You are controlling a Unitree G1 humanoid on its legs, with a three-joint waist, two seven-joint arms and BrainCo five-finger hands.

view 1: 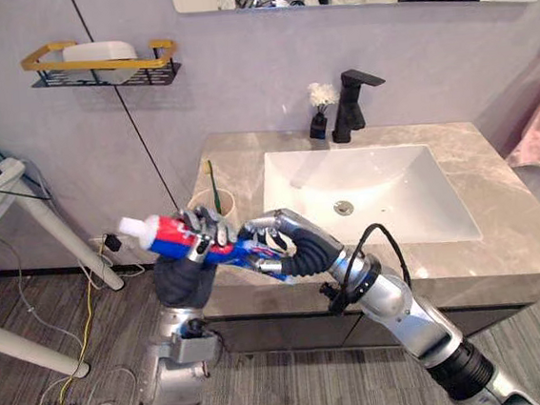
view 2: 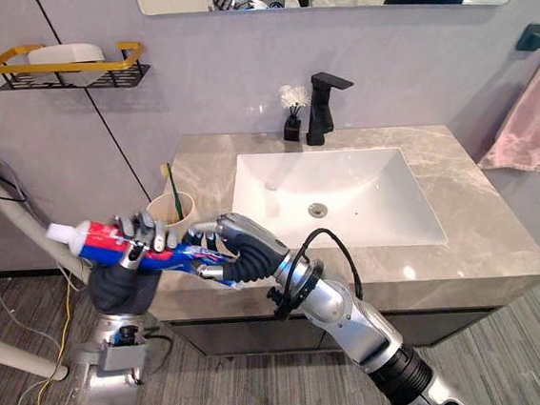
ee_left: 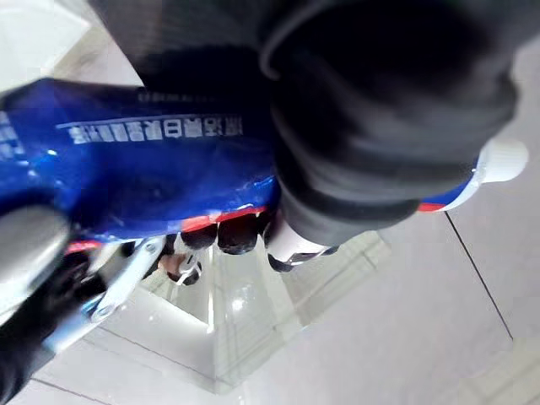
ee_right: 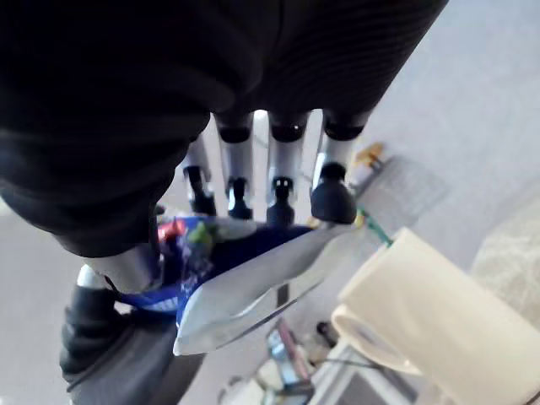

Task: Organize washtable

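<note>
While my L hand [view 1: 201, 230] and R hand [view 1: 288, 244] both grip the blue-red-white plastic toothpaste tube [view 1: 163, 234] mid-air, off the front-left corner of the grey marble countertop [view 1: 503, 237], I reckon it's a handover. Next: one lets go, the other keeps the tube.

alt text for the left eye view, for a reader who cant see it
The robot's left hand and right hand both grip a blue, red and white toothpaste tube above the front left corner of a marble washtable. Behind it, a cup holding a toothbrush stands beside the white sink, with a black faucet at the back.
</note>
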